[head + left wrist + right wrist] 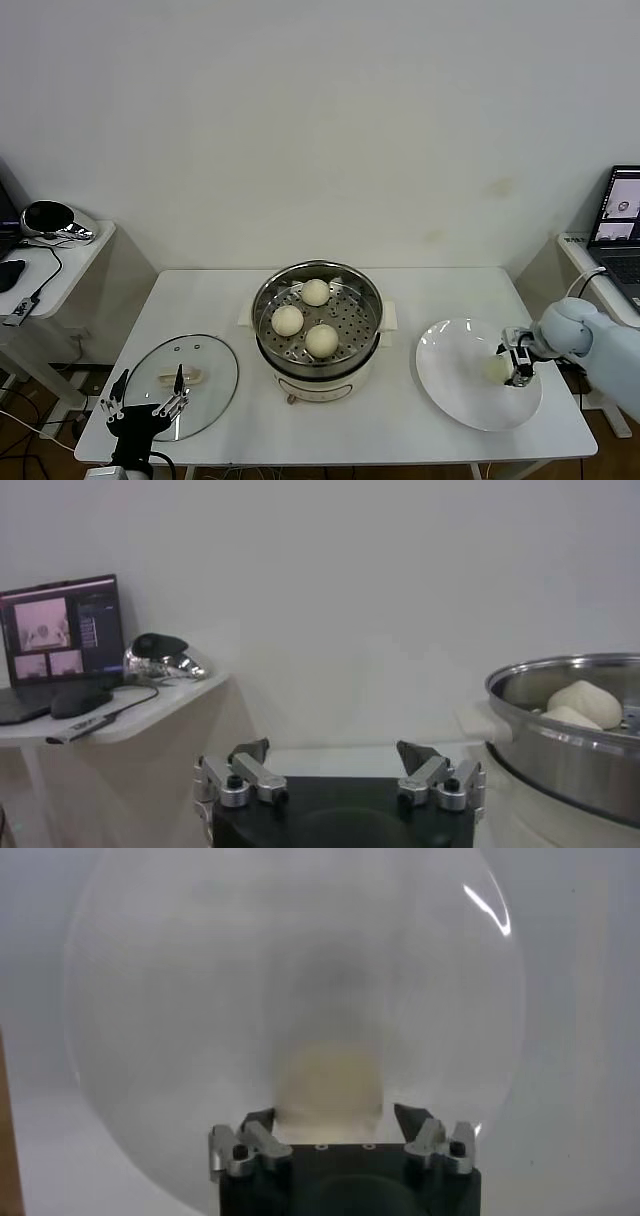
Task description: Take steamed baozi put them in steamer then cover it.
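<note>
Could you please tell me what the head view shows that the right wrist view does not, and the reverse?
Only the head view shows the steamer holding three baozi, the cover lying on the table, and the left end effector over that cover. The right wrist view only gives a closer look at the right end effector open around the last baozi. Both show the plate beneath it.

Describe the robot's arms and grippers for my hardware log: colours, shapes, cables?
The right arm is pale blue-white with a rounded ball-like wrist joint and a dark cable beside it. The right gripper and left gripper both have a black body, silver finger brackets with black screws, and dark wedge-shaped tips.
</note>
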Action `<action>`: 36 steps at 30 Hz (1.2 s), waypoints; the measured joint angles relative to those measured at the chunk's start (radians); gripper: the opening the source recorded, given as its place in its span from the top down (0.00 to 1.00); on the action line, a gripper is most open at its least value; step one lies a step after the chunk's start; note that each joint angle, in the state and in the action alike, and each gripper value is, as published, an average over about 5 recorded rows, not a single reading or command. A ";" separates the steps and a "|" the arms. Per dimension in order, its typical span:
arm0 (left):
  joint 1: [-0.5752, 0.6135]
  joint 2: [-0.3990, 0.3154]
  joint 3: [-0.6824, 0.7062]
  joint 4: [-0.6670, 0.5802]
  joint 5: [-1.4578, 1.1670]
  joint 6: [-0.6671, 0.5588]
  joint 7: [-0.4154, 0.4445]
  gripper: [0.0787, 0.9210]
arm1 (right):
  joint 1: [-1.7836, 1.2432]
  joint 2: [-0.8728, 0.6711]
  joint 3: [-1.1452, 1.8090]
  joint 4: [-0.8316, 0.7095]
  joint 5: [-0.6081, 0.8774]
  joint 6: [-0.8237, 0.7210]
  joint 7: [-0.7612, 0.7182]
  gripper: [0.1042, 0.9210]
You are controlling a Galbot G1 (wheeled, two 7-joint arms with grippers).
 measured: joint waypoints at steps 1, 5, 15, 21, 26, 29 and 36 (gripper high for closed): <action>0.000 0.000 0.000 0.000 0.000 0.000 0.000 0.12 | 0.000 0.000 0.000 0.000 0.001 -0.001 -0.002 0.39; 0.002 0.000 0.000 -0.001 -0.001 -0.001 0.000 0.12 | 0.011 -0.004 -0.005 0.005 0.008 -0.006 -0.008 0.45; -0.007 0.003 0.006 0.001 -0.002 -0.001 -0.001 0.12 | 0.208 -0.051 -0.138 0.080 0.097 -0.041 -0.023 0.45; -0.006 0.008 0.009 0.000 -0.002 -0.001 -0.001 0.12 | 0.465 -0.042 -0.317 0.154 0.215 -0.082 -0.013 0.43; -0.010 0.009 0.012 0.001 -0.001 -0.001 -0.001 0.12 | 0.709 0.018 -0.488 0.210 0.345 -0.136 0.013 0.43; -0.015 0.008 0.015 0.004 -0.001 -0.002 -0.001 0.12 | 0.826 0.074 -0.569 0.238 0.437 -0.179 0.038 0.43; -0.027 0.010 0.015 0.010 -0.007 -0.004 -0.002 0.12 | 0.966 0.225 -0.680 0.264 0.636 -0.288 0.115 0.42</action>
